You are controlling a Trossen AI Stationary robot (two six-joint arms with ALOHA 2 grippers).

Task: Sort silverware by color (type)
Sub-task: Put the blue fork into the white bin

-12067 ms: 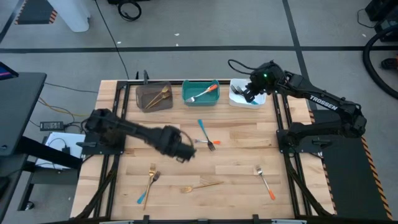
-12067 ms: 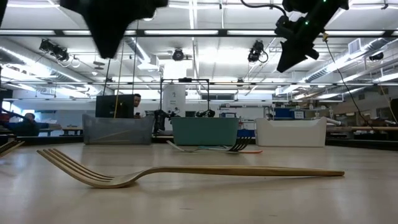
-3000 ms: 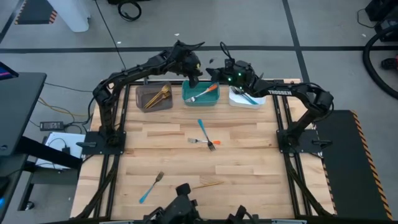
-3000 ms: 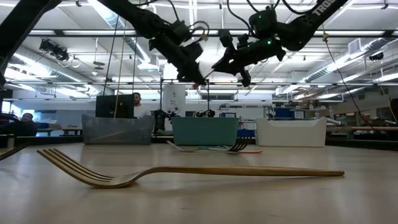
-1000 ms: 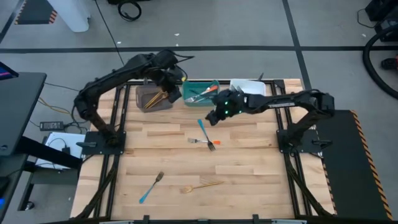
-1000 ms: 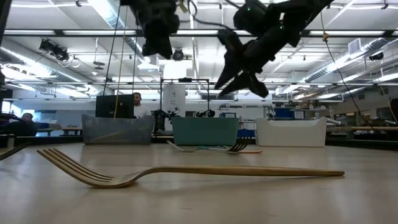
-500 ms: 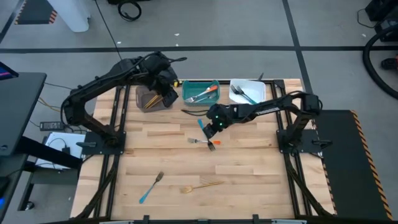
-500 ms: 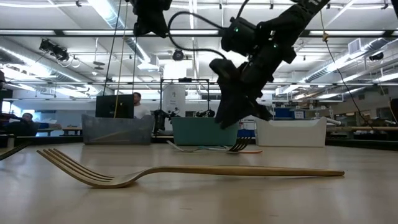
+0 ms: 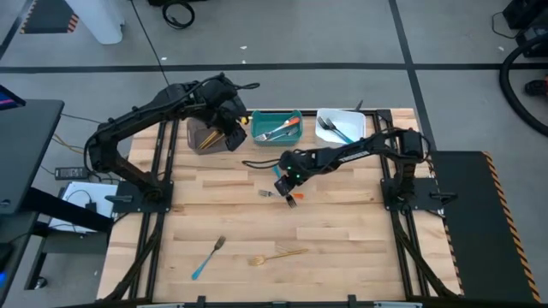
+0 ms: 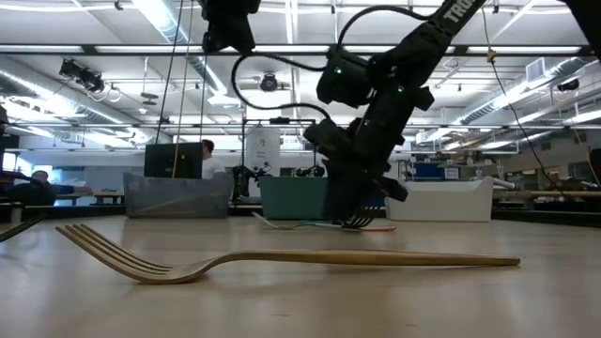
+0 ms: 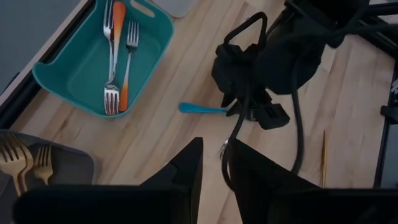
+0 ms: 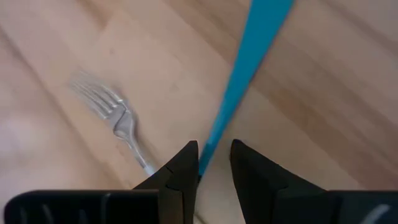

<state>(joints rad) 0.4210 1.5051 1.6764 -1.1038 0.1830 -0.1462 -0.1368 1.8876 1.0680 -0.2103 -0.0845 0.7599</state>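
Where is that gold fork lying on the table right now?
In the high view the gold fork lies near the table's front edge, about midway across, just right of a teal-handled fork, far from both arms.

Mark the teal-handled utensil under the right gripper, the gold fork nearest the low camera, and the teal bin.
teal-handled utensil (image 12: 239, 87), right wrist view, mid handle.
gold fork (image 10: 282, 257), low view, middle of its handle.
teal bin (image 9: 276, 137), high view, front wall.

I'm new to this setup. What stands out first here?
The right gripper is down at mid-table, fingers open astride a teal-handled utensil beside a silver fork. The left gripper hangs open over the brown bin. In the low view, a gold fork fills the foreground.
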